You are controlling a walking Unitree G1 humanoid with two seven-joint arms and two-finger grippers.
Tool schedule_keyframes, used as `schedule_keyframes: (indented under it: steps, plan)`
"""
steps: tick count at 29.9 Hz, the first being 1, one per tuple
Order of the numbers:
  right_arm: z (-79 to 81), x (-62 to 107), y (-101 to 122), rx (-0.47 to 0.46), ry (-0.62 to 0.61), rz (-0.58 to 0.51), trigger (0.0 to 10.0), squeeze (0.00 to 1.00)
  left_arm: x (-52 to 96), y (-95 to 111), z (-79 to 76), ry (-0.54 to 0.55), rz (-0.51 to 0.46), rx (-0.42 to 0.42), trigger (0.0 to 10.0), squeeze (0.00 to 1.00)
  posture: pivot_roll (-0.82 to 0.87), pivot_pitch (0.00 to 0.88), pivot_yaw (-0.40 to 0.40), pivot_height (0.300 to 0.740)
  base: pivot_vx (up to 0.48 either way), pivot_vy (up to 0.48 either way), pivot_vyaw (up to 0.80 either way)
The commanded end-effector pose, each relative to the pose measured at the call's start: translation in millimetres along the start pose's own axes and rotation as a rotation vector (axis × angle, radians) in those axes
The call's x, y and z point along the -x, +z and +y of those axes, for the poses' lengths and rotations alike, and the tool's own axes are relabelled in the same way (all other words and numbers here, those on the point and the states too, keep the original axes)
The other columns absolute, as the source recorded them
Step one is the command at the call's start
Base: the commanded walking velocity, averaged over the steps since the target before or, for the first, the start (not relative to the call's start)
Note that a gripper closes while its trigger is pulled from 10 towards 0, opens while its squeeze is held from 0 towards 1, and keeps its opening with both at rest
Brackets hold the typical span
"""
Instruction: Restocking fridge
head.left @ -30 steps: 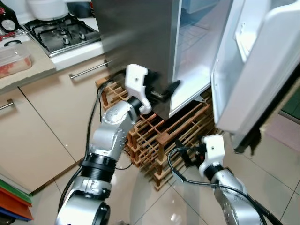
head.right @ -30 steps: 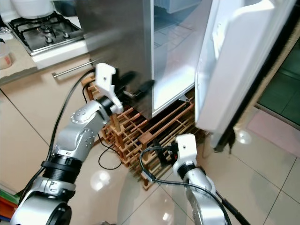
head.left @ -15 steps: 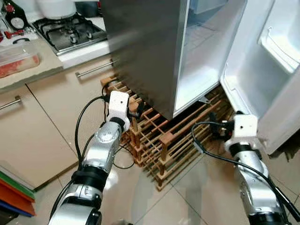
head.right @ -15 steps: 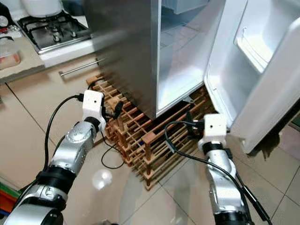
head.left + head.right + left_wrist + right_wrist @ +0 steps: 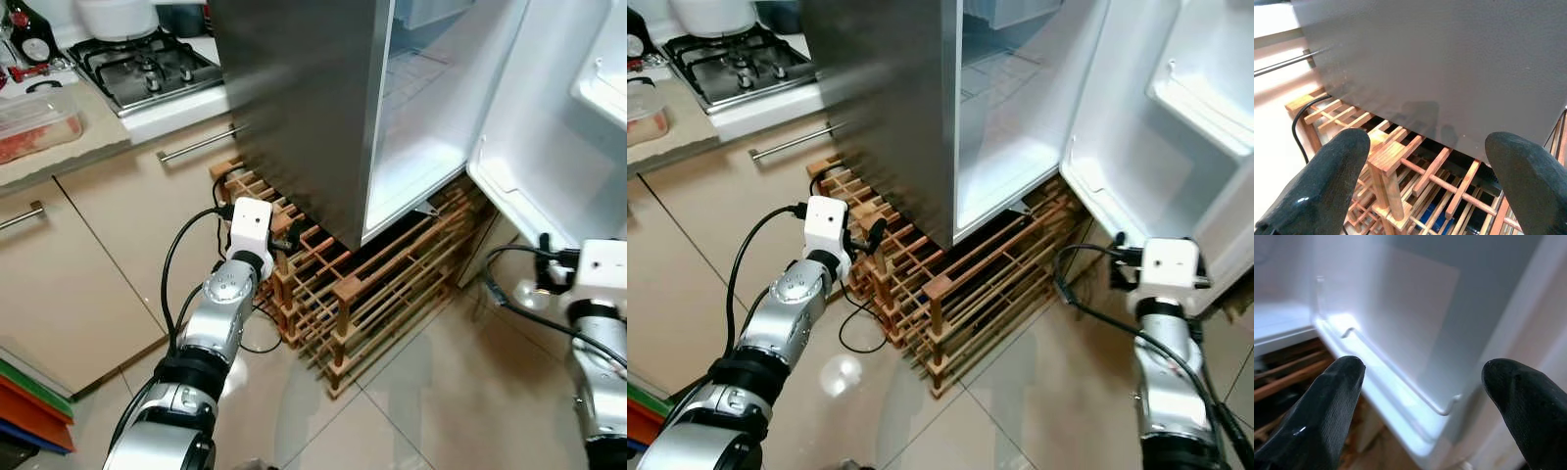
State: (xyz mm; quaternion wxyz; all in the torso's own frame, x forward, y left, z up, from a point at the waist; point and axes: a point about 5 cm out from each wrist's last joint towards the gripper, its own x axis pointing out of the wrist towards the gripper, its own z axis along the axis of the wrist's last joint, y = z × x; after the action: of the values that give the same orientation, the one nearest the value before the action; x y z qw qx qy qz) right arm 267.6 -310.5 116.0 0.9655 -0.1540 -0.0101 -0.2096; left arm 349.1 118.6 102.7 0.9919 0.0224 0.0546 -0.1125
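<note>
While fridge (image 5: 304,108) door (image 5: 558,127) stands open, left claw (image 5: 1420,181) and right claw (image 5: 1420,406) gape wide, empty, left one by wooden rack (image 5: 372,294).

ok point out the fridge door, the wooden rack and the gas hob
fridge door (image 5: 1176,147): right eye view, white inner liner below the door shelf
wooden rack (image 5: 343,291): left eye view, top of a front corner post
gas hob (image 5: 147,69): left eye view, middle of the grates

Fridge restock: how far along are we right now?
Done: the fridge door stands wide open. In hand: nothing; the left end effector and right end effector are both open and carry nothing. Left: everything else; no groceries are picked up and the fridge's lit shelves look bare.
</note>
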Motion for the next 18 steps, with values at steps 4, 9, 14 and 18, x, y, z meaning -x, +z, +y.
schedule_keyframes:
  steps: [4,9,14,18]
  plan:
    - [10.1,-4.4,13.4,-0.073,0.032,-0.057,10.0,0.00,-2.0,1.8,1.1,0.011,-0.007,0.009,10.0,0.00,-0.06,0.017,0.065,0.736,0.000,0.000,0.00]
    - [66.4,9.3,22.6,-0.259,0.207,-0.044,10.0,0.00,-2.5,0.8,1.9,0.020,-0.006,0.010,10.0,0.00,-0.06,0.017,0.063,0.736,0.000,0.000,0.00]
    - [125.3,30.8,30.7,-0.354,0.411,-0.035,10.0,0.00,-2.9,3.9,-2.9,-0.009,-0.029,0.059,10.0,0.00,-0.05,0.015,0.062,0.736,0.000,0.000,0.32]
    - [151.6,37.8,36.2,-0.403,0.474,-0.025,10.0,0.00,-1.6,11.2,-0.8,0.012,-0.084,0.055,10.0,0.00,-0.05,0.015,0.059,0.736,0.000,0.000,0.50]
